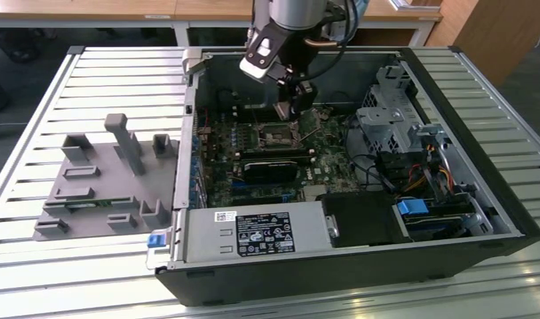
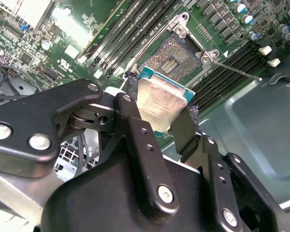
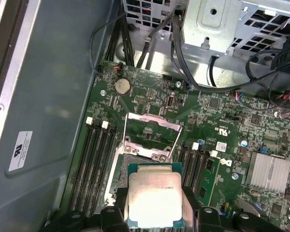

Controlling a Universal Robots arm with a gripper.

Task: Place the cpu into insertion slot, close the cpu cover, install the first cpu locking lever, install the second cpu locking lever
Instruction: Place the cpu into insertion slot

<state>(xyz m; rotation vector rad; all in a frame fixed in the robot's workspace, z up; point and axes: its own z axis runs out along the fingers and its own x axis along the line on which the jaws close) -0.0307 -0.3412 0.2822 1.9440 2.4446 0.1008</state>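
Note:
My gripper [image 1: 292,109] hangs inside the open computer case, just above the motherboard. It is shut on the cpu [image 2: 160,102], a flat square chip with a silver top and green rim, pinched by two opposite edges between the black fingers [image 2: 130,113]. In both wrist views the cpu [image 3: 154,200] hovers beside and above the insertion slot [image 3: 141,158], apart from it. The insertion slot [image 2: 176,57] lies uncovered, its dark contact field showing. The cpu cover [image 3: 152,126], a thin silvery frame, stands swung up behind the slot. A thin metal locking lever [image 2: 239,70] sticks out from a slot corner.
Long black memory slots [image 3: 94,164] flank the socket on both sides. A black card [image 1: 270,169] and the power supply [image 1: 252,236] lie nearer the case front, a drive cage [image 1: 390,123] with cables at the exterior view's right. A grey fixture tray [image 1: 102,186] sits outside the case.

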